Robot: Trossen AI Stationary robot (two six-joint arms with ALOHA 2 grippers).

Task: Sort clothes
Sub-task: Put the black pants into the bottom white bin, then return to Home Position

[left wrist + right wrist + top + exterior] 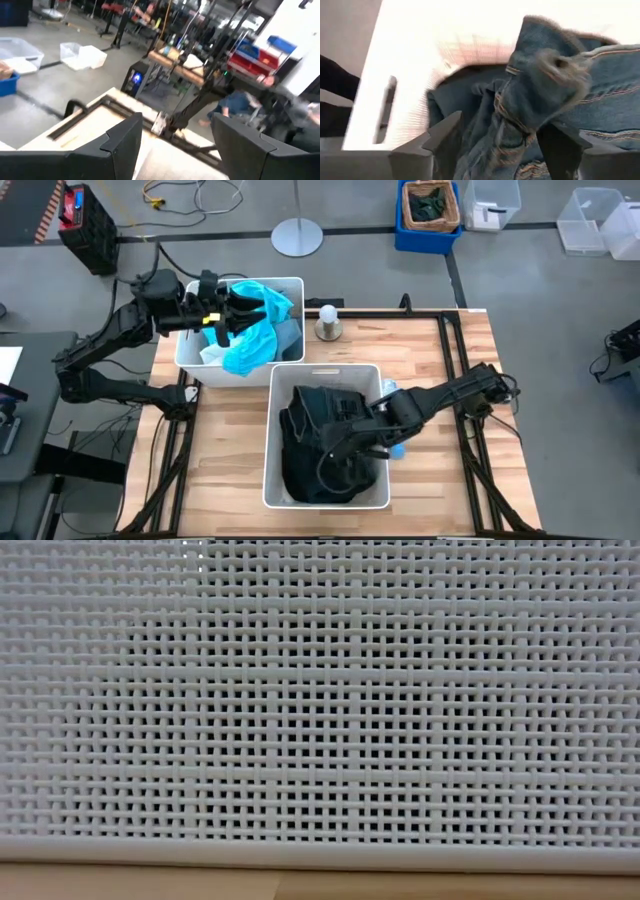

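Observation:
A bright teal garment [258, 330] with pale blue cloth beside it fills the far-left white bin [190, 350]. My left gripper [238, 305] is above that bin, open and empty; its wrist view [175, 145] looks level across the table into the room. Black and dark denim garments [320, 442] are piled in the near white bin [325, 372]. My right gripper [338, 442] is down in this bin, open, with one finger on either side of a bunched fold of blue denim [530, 95]. My right gripper comes slanting down from the table's right side into the near bin. Its open fingers [445, 145] stand on either side of the denim fold [505, 130], which lies on the pile. I cannot tell whether they touch it.
A small object with a white round top [328, 322] stands on the table between the bins, at the far edge. A small light-blue thing [398, 448] lies by the near bin under the right arm. The near bin's woven wall [320, 720] fills the low view.

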